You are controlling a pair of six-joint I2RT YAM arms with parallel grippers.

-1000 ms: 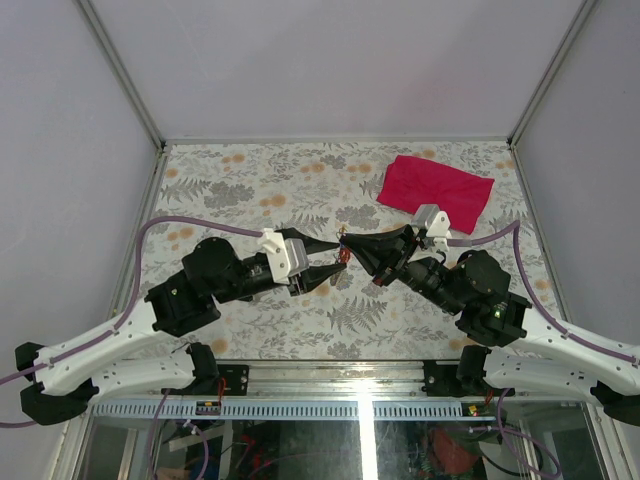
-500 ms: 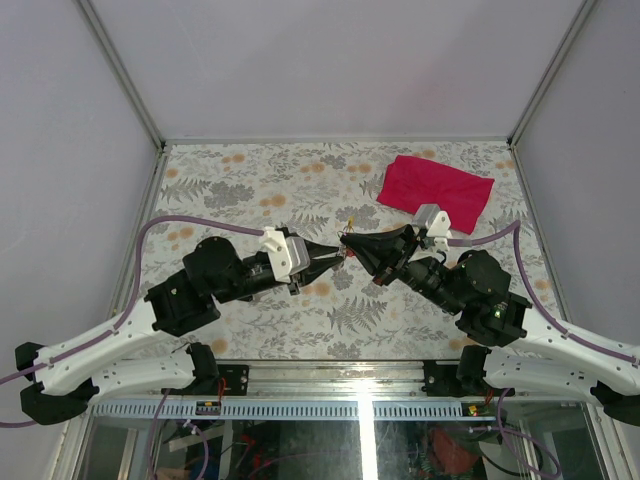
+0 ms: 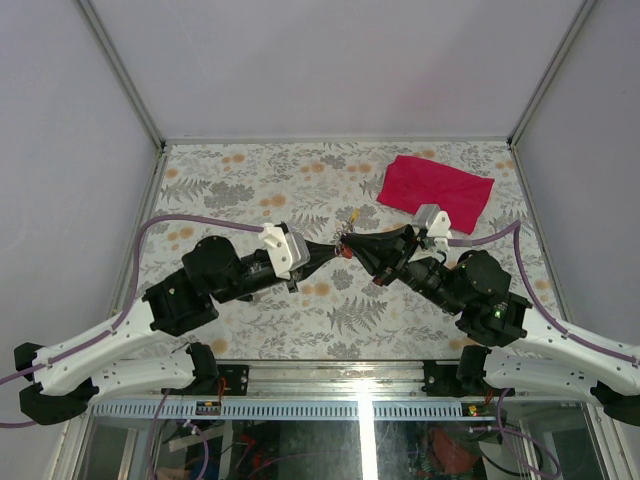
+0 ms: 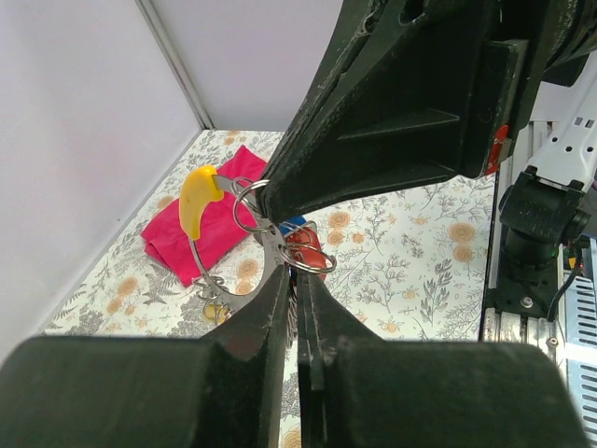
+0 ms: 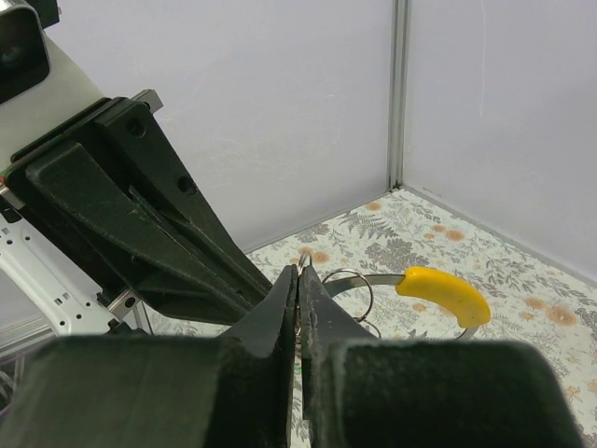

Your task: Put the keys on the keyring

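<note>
Left claw and right claw meet tip to tip above the tabletop. Both of my claws are pressed together on the keyring. Its yellow tag juts outward, and a red-tagged key sits just beside my left tips.

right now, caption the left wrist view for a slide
Left gripper and right gripper pinch the keyring, yellow tag and red key above the floral table

Top: high behind the bases, looking down on the whole worktop. Wrists: very close, along left claw and right claw, facing each other. Shared everywhere: keyring.
</note>
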